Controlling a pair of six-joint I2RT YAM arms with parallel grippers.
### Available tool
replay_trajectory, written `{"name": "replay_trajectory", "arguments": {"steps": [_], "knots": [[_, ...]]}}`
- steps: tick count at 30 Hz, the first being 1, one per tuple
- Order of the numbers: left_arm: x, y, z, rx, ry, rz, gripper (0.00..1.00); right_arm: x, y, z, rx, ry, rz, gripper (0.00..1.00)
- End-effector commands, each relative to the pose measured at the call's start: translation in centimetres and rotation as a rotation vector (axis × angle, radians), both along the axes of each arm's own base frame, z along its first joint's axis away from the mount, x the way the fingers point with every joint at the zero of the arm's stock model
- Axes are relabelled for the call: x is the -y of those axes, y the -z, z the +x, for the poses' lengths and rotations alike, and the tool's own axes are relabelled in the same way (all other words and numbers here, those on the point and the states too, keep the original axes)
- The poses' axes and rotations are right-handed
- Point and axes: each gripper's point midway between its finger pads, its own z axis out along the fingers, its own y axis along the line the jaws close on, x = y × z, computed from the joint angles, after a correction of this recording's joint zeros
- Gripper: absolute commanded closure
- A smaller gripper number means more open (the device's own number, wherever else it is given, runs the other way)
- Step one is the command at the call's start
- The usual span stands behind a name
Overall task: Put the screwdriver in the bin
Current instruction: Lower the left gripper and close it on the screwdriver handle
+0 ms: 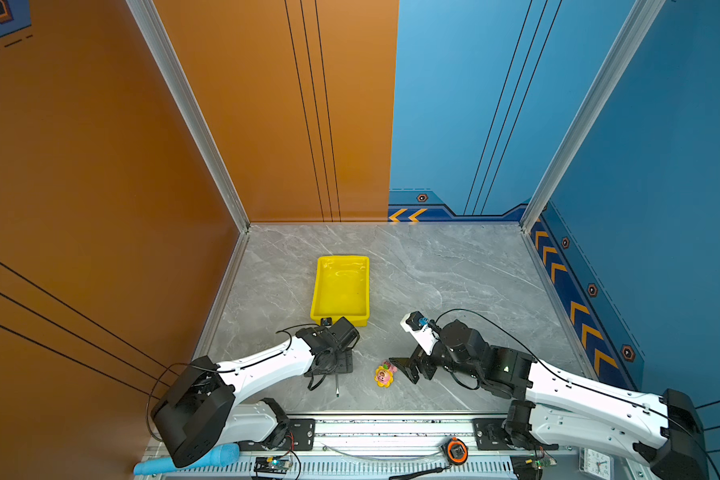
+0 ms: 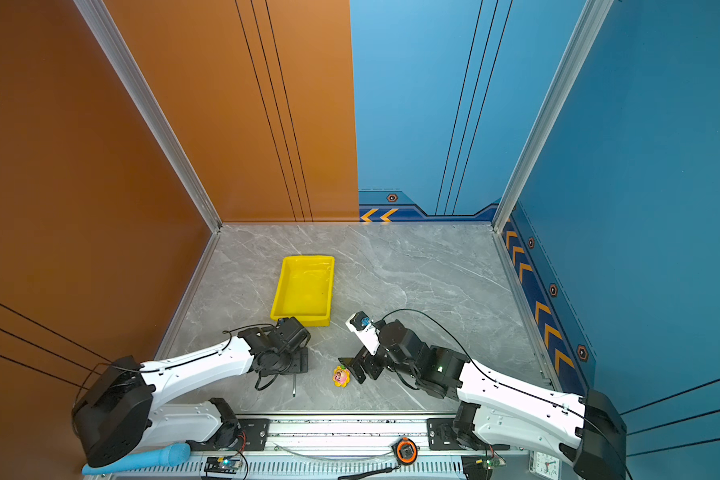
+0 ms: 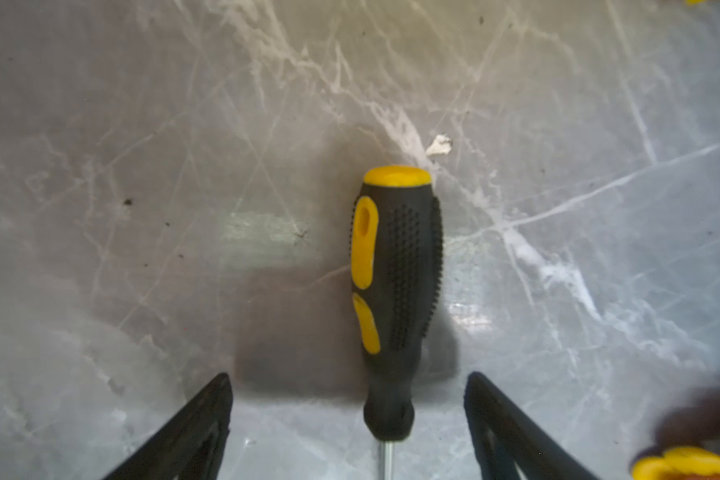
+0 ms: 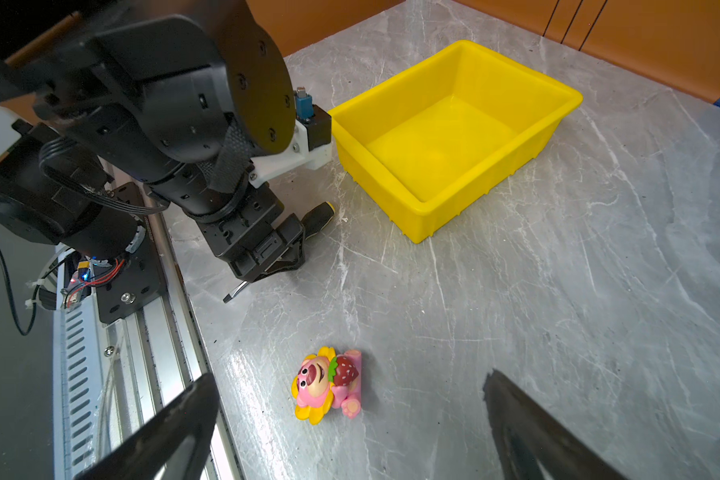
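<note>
Grey, marble-veined tabletop [image 1: 454,270] was seen to carry the screwdriver [image 3: 395,291], which lay flat on it, outside the bin [image 1: 342,259]. In both top views the long axis of the tool was found to run from 12 to 6 o'clock. Its thin shaft [image 1: 336,384] pointed toward 6 o'clock, and the handle end was hidden beneath the left wrist, toward 12 o'clock.

The left fingers [image 3: 208,415] were held apart and lowered close to the tabletop. One was set on each side of the narrow neck of the handle, and no contact with it could be made out. Their closing line was judged to run from 9 to 3 o'clock, square across the long axis, so the handle was already centred between them.

The bin was placed at 12 o'clock from the tool, just beyond the left wrist, with nothing seen inside it.

The right fingers [image 4: 175,424] were also spread, with nothing gripped. They were parked at about 3 o'clock from the screwdriver, beyond a small toy [image 1: 384,375]. The left arm was therefore judged much the nearer. A squeeze on the handle and a short carry toward 12 o'clock, over the near rim, were judged to be what remained.
</note>
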Motion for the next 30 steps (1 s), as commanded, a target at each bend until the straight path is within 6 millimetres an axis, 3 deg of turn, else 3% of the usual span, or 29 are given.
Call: {"name": "replay_trajectory", "arguments": {"steps": [1, 17, 30], "knots": [[0.7, -0.3, 0.4, 0.001, 0.021, -0.002, 0.2, -0.2, 0.3, -0.2, 0.007, -0.01, 0.0, 0.0], [0.9, 0.8, 0.8, 0.014, -0.013, 0.033, 0.56, 0.5, 0.7, 0.0, 0.018, 0.025, -0.013, 0.0], [1.2, 0.0, 0.0, 0.035, -0.025, 0.01, 0.97, 1.8, -0.5, 1.0, 0.067, 0.105, 0.001, 0.0]]}}
